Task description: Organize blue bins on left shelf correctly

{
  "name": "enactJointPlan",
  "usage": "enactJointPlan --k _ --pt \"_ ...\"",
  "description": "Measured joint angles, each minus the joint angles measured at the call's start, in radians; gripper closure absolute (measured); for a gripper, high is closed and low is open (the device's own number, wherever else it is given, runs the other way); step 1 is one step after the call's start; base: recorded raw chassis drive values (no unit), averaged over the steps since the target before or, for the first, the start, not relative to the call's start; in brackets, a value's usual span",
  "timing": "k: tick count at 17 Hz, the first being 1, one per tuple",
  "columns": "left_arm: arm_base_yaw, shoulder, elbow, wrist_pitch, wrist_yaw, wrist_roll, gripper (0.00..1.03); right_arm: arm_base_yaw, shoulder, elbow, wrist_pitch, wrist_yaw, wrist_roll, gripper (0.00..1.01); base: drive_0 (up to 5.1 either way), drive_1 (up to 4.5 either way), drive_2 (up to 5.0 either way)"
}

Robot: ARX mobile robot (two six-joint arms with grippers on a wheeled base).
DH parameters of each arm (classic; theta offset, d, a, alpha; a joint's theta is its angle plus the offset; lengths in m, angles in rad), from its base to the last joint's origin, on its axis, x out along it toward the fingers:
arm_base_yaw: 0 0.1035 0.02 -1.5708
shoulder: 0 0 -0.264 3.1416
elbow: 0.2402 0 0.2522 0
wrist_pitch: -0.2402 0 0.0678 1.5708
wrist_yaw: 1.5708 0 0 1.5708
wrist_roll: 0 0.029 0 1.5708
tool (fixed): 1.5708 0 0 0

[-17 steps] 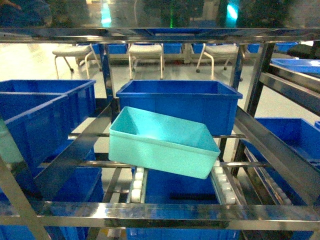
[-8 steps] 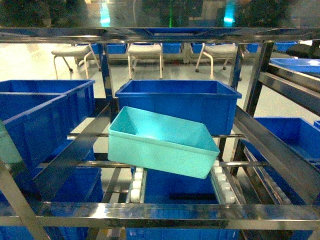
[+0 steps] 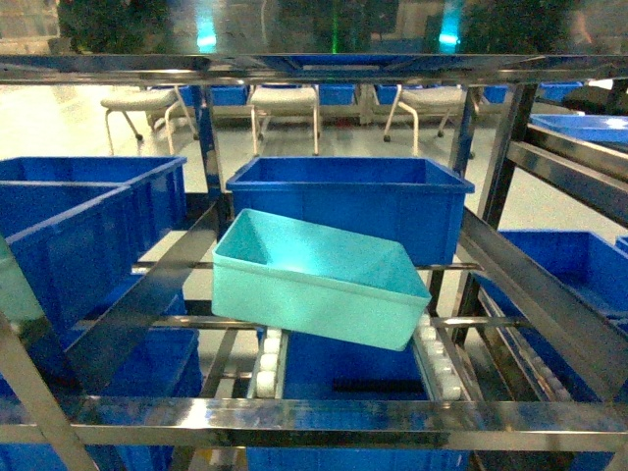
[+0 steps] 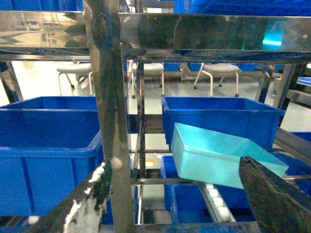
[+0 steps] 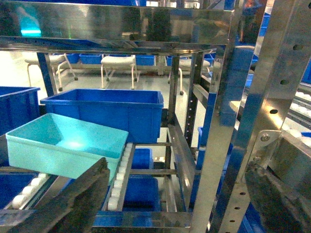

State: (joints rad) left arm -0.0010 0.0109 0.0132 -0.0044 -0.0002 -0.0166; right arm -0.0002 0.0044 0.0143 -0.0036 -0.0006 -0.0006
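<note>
Jaws on both arms are showing only as dark, blurred fingers at the lower corners of the wrist views, and nothing is sitting between them. Left gripper [image 4: 187, 206]: one finger [image 4: 274, 196] is crossing the lower right of its view and another the lower left, standing wide apart. Right gripper [image 5: 177, 204]: one finger [image 5: 68, 201] is lying low left and the other low right, likewise spread wide. Neither gripper is appearing in the head view.

Turquoise bin [image 3: 319, 280] is resting on the white roller tracks [image 3: 267, 361] of the left shelf [image 3: 314, 414], in the middle bay. It is sitting skewed: its long axis is running roughly left to right across the bay but turned, the right end swung nearer the camera, so the sides are not lining up with the rails. It is also tilting, the near right corner lowest. Opening is facing up; the interior is showing nothing but a light reflection.

Directly behind it, a dark blue crate [image 3: 348, 201] is sitting square to the frame. More dark blue crates [image 3: 78, 231] are standing in the bay to the left, and another on the level below.

Beyond the rack, white chairs [image 3: 285, 108] are standing on a pale floor.

No labels, brands or legible writing are showing on the bin, the crates or the steel.
</note>
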Motion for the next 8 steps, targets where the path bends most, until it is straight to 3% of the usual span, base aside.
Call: enactJointPlan --k 1,2,8 --pt "0.000 0.000 0.000 0.000 0.000 0.000 0.12 0.000 0.000 0.000 0.000 0.000 0.000 0.05 0.0 0.00 0.0" --pt "0.000 0.000 0.000 0.000 0.000 0.002 0.03 0.000 0.000 0.000 0.000 0.000 0.000 0.02 0.0 0.00 0.0" --pt "0.000 0.000 0.000 0.000 0.000 0.002 0.05 0.000 0.000 0.000 0.000 0.000 0.000 0.03 0.0 0.00 0.0"
